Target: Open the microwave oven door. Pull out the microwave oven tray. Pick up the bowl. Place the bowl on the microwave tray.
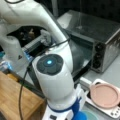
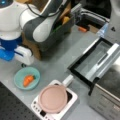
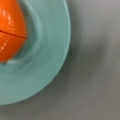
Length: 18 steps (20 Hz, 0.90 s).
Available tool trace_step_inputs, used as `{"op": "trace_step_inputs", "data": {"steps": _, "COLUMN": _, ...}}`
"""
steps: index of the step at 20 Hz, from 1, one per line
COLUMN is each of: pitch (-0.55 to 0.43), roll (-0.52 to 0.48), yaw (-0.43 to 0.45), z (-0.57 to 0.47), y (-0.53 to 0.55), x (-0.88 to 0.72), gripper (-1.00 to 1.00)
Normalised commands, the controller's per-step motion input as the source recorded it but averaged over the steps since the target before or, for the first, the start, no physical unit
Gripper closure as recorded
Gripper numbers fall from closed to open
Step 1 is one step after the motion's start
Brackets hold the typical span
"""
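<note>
My gripper (image 2: pixel 23 65) hangs just above the bowl (image 2: pixel 27 78), at its rim; jaw spread: cannot tell. Microwave oven door (image 2: pixel 93 60) is down. Carrot (image 3: pixel 11 30) sits off-centre in the bowl, so I judge the bare rim (image 3: pixel 56 57) the best pinch point.

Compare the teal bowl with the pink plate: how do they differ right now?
The bowl is teal, deep and holds an orange carrot-like item; the pink plate is flat and bare. The bowl sits on the grey table; the plate rests on a white base. Both are round and similar in width.
</note>
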Motion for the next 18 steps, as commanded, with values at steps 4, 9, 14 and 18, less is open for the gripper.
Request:
{"op": "trace_step_inputs", "data": {"steps": 4, "pitch": -0.040, "roll": 0.293, "yaw": 0.028, "z": -0.01, "y": -0.21, "x": 0.22, "gripper": -1.00}}
{"op": "trace_step_inputs", "data": {"steps": 9, "pitch": -0.049, "roll": 0.292, "yaw": 0.043, "z": -0.01, "y": -0.20, "x": 0.23, "gripper": -1.00}}
{"op": "trace_step_inputs", "data": {"steps": 14, "pitch": -0.049, "roll": 0.286, "yaw": 0.027, "z": 0.00, "y": -0.18, "x": 0.23, "gripper": -1.00}}
{"op": "trace_step_inputs", "data": {"steps": 18, "pitch": -0.053, "roll": 0.265, "yaw": 0.019, "z": 0.01, "y": -0.18, "x": 0.23, "gripper": -1.00}}
